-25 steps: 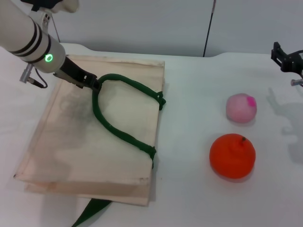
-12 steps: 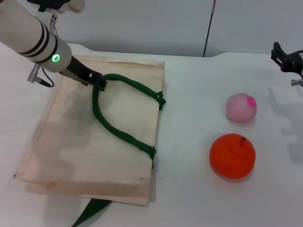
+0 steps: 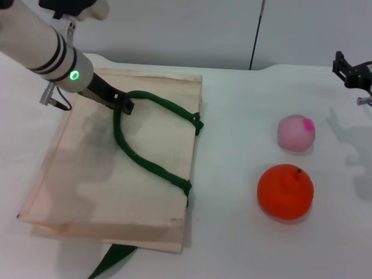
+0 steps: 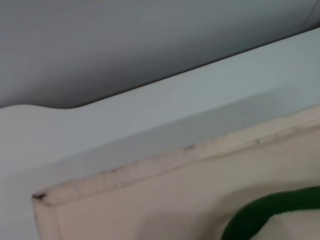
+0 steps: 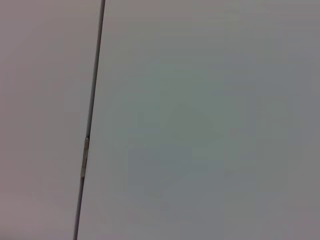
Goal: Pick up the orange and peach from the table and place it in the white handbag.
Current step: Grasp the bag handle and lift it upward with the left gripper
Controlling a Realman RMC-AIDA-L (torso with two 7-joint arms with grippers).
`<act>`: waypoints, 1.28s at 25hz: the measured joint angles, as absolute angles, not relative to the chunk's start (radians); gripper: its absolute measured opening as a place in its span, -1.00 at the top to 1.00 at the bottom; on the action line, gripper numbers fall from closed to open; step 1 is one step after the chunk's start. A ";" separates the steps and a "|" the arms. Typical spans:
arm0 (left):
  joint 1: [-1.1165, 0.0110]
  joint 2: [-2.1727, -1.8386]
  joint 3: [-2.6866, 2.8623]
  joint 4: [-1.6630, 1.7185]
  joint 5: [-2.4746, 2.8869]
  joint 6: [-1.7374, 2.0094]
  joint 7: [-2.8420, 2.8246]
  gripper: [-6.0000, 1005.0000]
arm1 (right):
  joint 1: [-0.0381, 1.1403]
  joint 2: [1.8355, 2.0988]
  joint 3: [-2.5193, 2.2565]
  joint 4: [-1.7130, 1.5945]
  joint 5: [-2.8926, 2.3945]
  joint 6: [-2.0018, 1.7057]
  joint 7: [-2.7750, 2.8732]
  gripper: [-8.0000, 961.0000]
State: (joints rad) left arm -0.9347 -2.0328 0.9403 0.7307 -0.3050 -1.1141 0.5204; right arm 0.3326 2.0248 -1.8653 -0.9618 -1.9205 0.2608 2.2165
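The white handbag (image 3: 87,174) lies flat on the left of the table, and its far edge shows in the left wrist view (image 4: 175,155). My left gripper (image 3: 123,104) is over the bag's far part, part open at the top of the bag's green rope handle (image 3: 145,163), which also shows in the left wrist view (image 4: 270,212). The peach (image 3: 296,132), pale pink with a magenta spot, sits on the table at the right. The orange (image 3: 285,191) sits just in front of it. My right gripper (image 3: 351,72) is parked at the far right edge, above the table and away from both fruits.
A green strap (image 3: 110,260) sticks out from under the bag's near edge. The white table (image 3: 232,174) has bare room between the bag and the fruits. A grey wall stands behind the table. The right wrist view shows only wall.
My left gripper has shifted a little to the right, but the handle loop has stayed where it was. The fruits and the right arm have not moved.
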 joint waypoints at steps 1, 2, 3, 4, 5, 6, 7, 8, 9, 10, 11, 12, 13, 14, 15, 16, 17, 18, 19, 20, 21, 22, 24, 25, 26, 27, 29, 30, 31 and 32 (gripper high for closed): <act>-0.937 -2.033 0.940 0.723 -0.305 -1.109 0.523 0.01 | 0.333 2.025 -1.865 -0.962 -1.920 0.261 2.217 -0.66; -0.940 -2.033 0.940 0.715 -0.305 -1.105 0.527 0.02 | 0.333 2.025 -1.865 -0.962 -1.921 0.261 2.217 -0.66; -0.943 -2.034 0.940 0.707 -0.305 -1.100 0.530 0.04 | 0.333 2.025 -1.865 -0.962 -1.920 0.261 2.217 -0.66; -0.946 -2.034 0.940 0.701 -0.305 -1.096 0.532 0.06 | 0.333 2.025 -1.865 -0.962 -1.920 0.261 2.217 -0.66; -0.951 -2.034 0.940 0.691 -0.305 -1.089 0.534 0.08 | 0.333 2.025 -1.865 -0.962 -1.921 0.261 2.217 -0.66; -0.953 -2.034 0.940 0.687 -0.305 -1.086 0.534 0.10 | 0.333 2.025 -1.865 -0.962 -1.920 0.261 2.217 -0.66; -0.954 -2.034 0.940 0.686 -0.305 -1.085 0.535 0.11 | 0.333 2.025 -1.866 -0.963 -1.920 0.261 2.217 -0.66; -0.954 -2.034 0.940 0.686 -0.305 -1.085 0.535 0.13 | 0.333 2.025 -1.866 -0.964 -1.921 0.261 2.217 -0.66; -0.954 -2.034 0.940 0.686 -0.305 -1.085 0.535 0.15 | 0.333 2.025 -1.867 -0.964 -1.921 0.261 2.217 -0.66; -0.954 -2.034 0.940 0.686 -0.305 -1.086 0.535 0.17 | 0.333 2.025 -1.867 -0.965 -1.920 0.261 2.217 -0.66; -0.954 -2.034 0.940 0.686 -0.305 -1.086 0.535 0.18 | 0.333 2.025 -1.867 -0.965 -1.921 0.261 2.217 -0.66; -0.953 -2.034 0.940 0.687 -0.305 -1.088 0.537 0.20 | 0.333 2.025 -1.867 -0.965 -1.921 0.261 2.217 -0.66; -0.952 -2.034 0.940 0.689 -0.306 -1.090 0.540 0.26 | 0.333 2.025 -1.867 -0.965 -1.920 0.261 2.217 -0.66; -0.951 -2.034 0.940 0.691 -0.307 -1.092 0.543 0.32 | 0.332 2.025 -1.867 -0.965 -1.921 0.261 2.217 -0.66; -0.950 -2.034 0.940 0.692 -0.315 -1.094 0.553 0.38 | 0.332 2.025 -1.867 -0.965 -1.921 0.261 2.217 -0.66; -0.949 -2.034 0.940 0.693 -0.319 -1.094 0.557 0.44 | 0.332 2.025 -1.867 -0.965 -1.921 0.261 2.217 -0.66; -0.949 -2.034 0.940 0.694 -0.325 -1.095 0.562 0.50 | 0.332 2.025 -1.867 -0.965 -1.921 0.261 2.217 -0.66; -0.946 -2.034 0.940 0.698 -0.336 -1.097 0.570 0.57 | 0.332 2.025 -1.867 -0.965 -1.922 0.261 2.217 -0.66; -0.943 -2.033 0.940 0.703 -0.346 -1.100 0.576 0.63 | 0.332 2.025 -1.867 -0.965 -1.922 0.261 2.217 -0.66; -0.939 -2.032 0.940 0.711 -0.354 -1.104 0.580 0.70 | 0.332 2.025 -1.867 -0.965 -1.923 0.261 2.217 -0.66; -0.935 -2.031 0.940 0.719 -0.361 -1.108 0.584 0.71 | 0.332 2.025 -1.867 -0.965 -1.923 0.261 2.217 -0.66; -0.930 -2.031 0.940 0.727 -0.365 -1.112 0.586 0.72 | 0.332 2.025 -1.867 -0.965 -1.924 0.261 2.217 -0.66; -0.920 -2.030 0.940 0.752 -0.367 -1.124 0.586 0.73 | 0.331 2.025 -1.867 -0.965 -1.924 0.261 2.217 -0.66; -0.912 -2.030 0.938 0.769 -0.368 -1.132 0.586 0.74 | 0.331 2.025 -1.867 -0.964 -1.924 0.261 2.217 -0.66; -0.903 -2.030 0.937 0.796 -0.368 -1.146 0.587 0.75 | 0.331 2.025 -1.867 -0.963 -1.925 0.261 2.217 -0.66; -0.896 -2.030 0.936 0.813 -0.369 -1.157 0.587 0.75 | 0.331 2.025 -1.867 -0.961 -1.925 0.261 2.217 -0.66; -0.871 -2.030 0.935 0.881 -0.385 -1.190 0.587 0.75 | 0.331 2.025 -1.867 -0.957 -1.925 0.261 2.216 -0.66; -0.862 -2.030 0.936 0.909 -0.393 -1.202 0.587 0.75 | 0.331 2.025 -1.867 -0.957 -1.924 0.261 2.210 -0.66; -0.845 -2.030 0.937 0.952 -0.407 -1.220 0.587 0.75 | 0.331 2.025 -1.867 -0.956 -1.923 0.261 2.202 -0.66; -0.830 -2.029 0.938 0.995 -0.420 -1.239 0.587 0.75 | 0.331 2.025 -1.867 -0.956 -1.922 0.259 2.190 -0.66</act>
State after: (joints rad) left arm -0.8296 -2.0291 0.9381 0.9952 -0.4196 -1.2393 0.5869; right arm 0.3307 2.0249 -1.8668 -0.9558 -1.9218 0.2594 2.1897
